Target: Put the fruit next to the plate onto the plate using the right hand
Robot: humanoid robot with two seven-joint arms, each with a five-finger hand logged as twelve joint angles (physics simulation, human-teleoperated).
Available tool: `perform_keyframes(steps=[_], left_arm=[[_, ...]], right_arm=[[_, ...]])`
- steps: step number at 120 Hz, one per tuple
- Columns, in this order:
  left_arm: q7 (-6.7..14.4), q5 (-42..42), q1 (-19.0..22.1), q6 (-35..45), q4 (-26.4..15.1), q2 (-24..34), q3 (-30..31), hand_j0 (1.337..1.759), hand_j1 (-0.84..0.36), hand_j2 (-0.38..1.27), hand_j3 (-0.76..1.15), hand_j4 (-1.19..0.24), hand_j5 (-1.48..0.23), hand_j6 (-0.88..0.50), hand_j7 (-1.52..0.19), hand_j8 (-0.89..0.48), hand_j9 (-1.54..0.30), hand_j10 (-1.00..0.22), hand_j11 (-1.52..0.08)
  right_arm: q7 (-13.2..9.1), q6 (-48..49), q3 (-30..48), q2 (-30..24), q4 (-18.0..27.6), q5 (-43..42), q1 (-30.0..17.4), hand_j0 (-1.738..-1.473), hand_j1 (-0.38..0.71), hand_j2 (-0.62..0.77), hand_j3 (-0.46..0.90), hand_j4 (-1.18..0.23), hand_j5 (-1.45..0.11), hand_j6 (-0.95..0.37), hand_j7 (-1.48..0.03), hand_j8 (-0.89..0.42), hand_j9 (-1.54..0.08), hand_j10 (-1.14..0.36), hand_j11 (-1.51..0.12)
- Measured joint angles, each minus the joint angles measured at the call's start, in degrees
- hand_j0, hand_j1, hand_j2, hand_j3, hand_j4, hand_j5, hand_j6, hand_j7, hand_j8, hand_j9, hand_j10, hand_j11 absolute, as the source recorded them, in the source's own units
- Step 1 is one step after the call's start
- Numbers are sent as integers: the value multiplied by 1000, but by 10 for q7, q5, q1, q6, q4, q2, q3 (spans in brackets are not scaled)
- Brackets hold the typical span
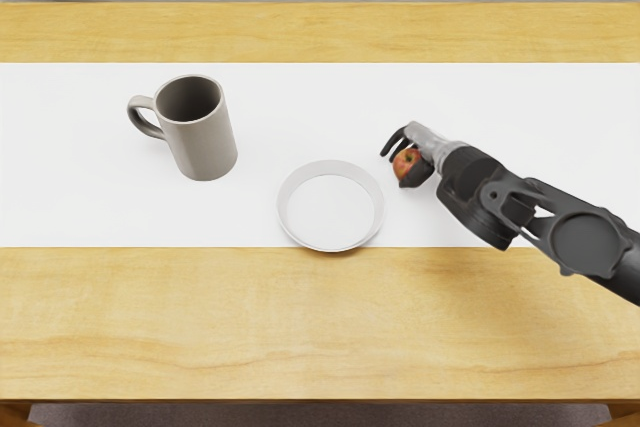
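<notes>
1. Grasping now: right hand (424, 153), fingers (394, 140) curled round fruit (405, 163).
2. Not yet on plate (330, 165), empty, just left of fingers.
3. Left to do: lift, carry over, release.

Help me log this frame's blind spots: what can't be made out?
Head view:
Apple: partly covered by the right hand; too small to tell whether it rests on the table.
Right arm: cut off by the right edge.
Mug: its bottom inside hidden by its own wall.

Right arm in from right edge — hand (420, 152) curled around apple (406, 163).
</notes>
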Motion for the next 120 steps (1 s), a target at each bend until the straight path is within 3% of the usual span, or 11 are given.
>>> perform_keyframes(steps=[15, 26, 36, 72, 104, 112, 120], left_arm=[[0, 0, 0, 0, 0, 0, 0, 1658, 349, 0, 0, 0, 0, -1, 0, 0, 0, 0, 0], [0, 0, 0, 0, 0, 0, 0, 1658, 349, 0, 0, 0, 0, -1, 0, 0, 0, 0, 0], [0, 0, 0, 0, 0, 0, 0, 1658, 349, 0, 0, 0, 0, -1, 0, 0, 0, 0, 0], [0, 0, 0, 0, 0, 0, 0, 1658, 349, 0, 0, 0, 0, -1, 0, -1, 0, 0, 0], [0, 0, 0, 0, 0, 0, 0, 1658, 349, 0, 0, 0, 0, -1, 0, -1, 0, 0, 0], [0, 0, 0, 0, 0, 0, 0, 1658, 349, 0, 0, 0, 0, -1, 0, 0, 0, 0, 0], [0, 0, 0, 0, 0, 0, 0, 1658, 349, 0, 0, 0, 0, -1, 0, 0, 0, 0, 0]], right_arm=[[-1, 4, 3, -4, 0, 18, 5, -1655, 285, -26, -1, -610, -754, -467, -775, -399, -672, -290, -748], [-3, 7, 9, -9, 2, 31, 12, -1653, 278, -16, -1, -620, -794, -472, -800, -380, -735, -419, -783], [-3, 16, 30, -16, 12, 38, 14, -1651, 266, -24, 0, -624, -820, -488, -814, -377, -775, -440, -806], [-4, 61, 92, -55, 148, 120, 13, -1647, 226, -43, 0, -626, -866, -528, -837, -379, -842, -465, -848], [-4, 81, 71, -4, 176, 134, -28, -1646, 235, -52, -1, -643, -919, -525, -873, -361, -887, -448, -878], [-4, 81, 67, 0, 176, 134, -32, -1648, 229, -44, 0, -614, -872, -541, -832, -374, -845, -452, -834], [-3, 78, 65, 2, 172, 133, -33, -1651, 110, -38, 0, -478, -675, -425, -646, -305, -655, -361, -648]])
